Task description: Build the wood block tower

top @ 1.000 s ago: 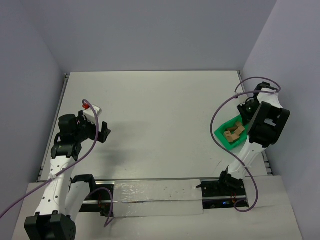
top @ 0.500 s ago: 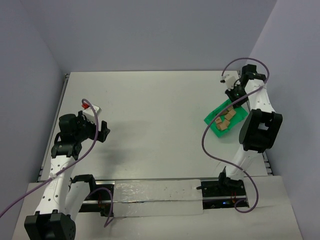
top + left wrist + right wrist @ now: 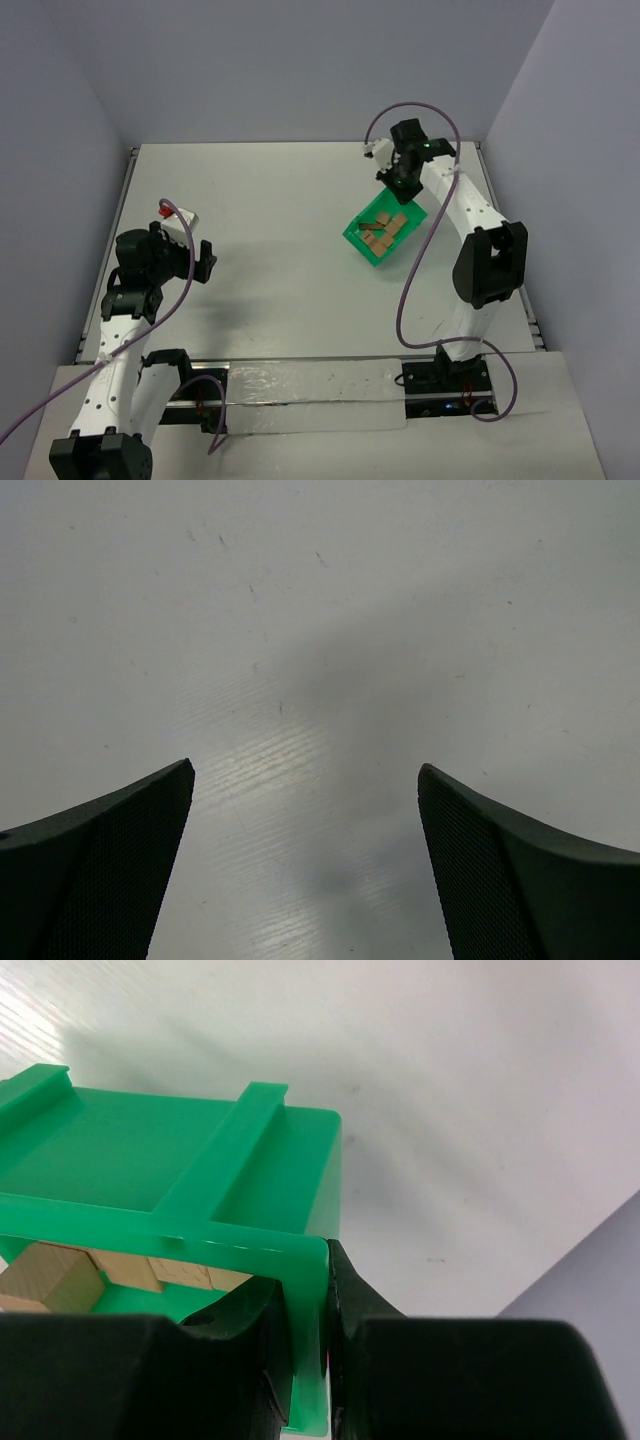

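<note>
surface (image 3: 270,210) is the biggest thing i see, pale, with both arms bolted at its near edge. right arm (image 3: 470,240) reaches toward the far side, right of centre. its right fingers (image 3: 348,1285) are pinched narrow on one thin wall of the green bin (image 3: 362,243), one finger inside and one outside. left arm (image 3: 125,320) sits at the left, and its left fingers (image 3: 110,870) are spread wide with nothing between them, only the surface below.

the bin holds the wooden cubes (image 3: 381,229), several in a loose heap, none stacked, so no tower is begun. from the right wrist view the bin looks tilted, and the cubes i can see lie near the gripped wall.

my worry is that grip. a smooth plastic wall held at one edge could pivot or slip, and the load would swing the bin. if i tip it quickly, the cubes will likely scatter and roll, some ending up out of easy reach of either arm.
</note>
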Controlling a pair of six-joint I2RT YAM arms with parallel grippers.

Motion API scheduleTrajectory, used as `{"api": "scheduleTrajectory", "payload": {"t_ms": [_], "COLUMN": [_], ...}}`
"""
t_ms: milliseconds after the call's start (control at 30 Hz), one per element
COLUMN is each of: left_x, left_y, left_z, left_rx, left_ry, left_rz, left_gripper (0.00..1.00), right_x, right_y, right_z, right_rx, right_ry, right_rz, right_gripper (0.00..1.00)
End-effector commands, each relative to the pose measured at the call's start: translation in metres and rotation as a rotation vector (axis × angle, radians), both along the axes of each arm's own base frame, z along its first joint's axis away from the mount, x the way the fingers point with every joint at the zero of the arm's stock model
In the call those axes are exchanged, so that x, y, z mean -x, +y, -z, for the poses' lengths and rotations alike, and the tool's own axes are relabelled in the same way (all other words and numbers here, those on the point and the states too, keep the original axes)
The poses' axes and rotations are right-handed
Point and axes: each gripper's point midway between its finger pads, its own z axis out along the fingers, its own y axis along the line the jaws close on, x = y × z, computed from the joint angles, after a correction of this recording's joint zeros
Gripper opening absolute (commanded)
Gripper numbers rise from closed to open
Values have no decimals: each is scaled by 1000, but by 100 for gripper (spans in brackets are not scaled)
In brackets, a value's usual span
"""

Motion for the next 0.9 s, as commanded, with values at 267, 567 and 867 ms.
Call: {"api": "scheduleTrajectory", "payload": {"t_ms": [267, 567, 867], "left_x": [-11, -11, -12], "left_y": [3, 4, 4], "left_z": [-30, -25, -25], "left_rx": [2, 0, 4], "left_ry": [-100, -91, -88], "left_rz": [-32, -38, -38], "left_gripper": [99, 99, 99], "right_x": [-28, -27, -14], "right_y": [77, 106, 133], "right_z": [-20, -38, -60], "right_rx": [104, 215, 304], "right_ry": [-309, -563, -802], "right_rz": [80, 95, 86], "right_gripper": [0, 0, 0]}}
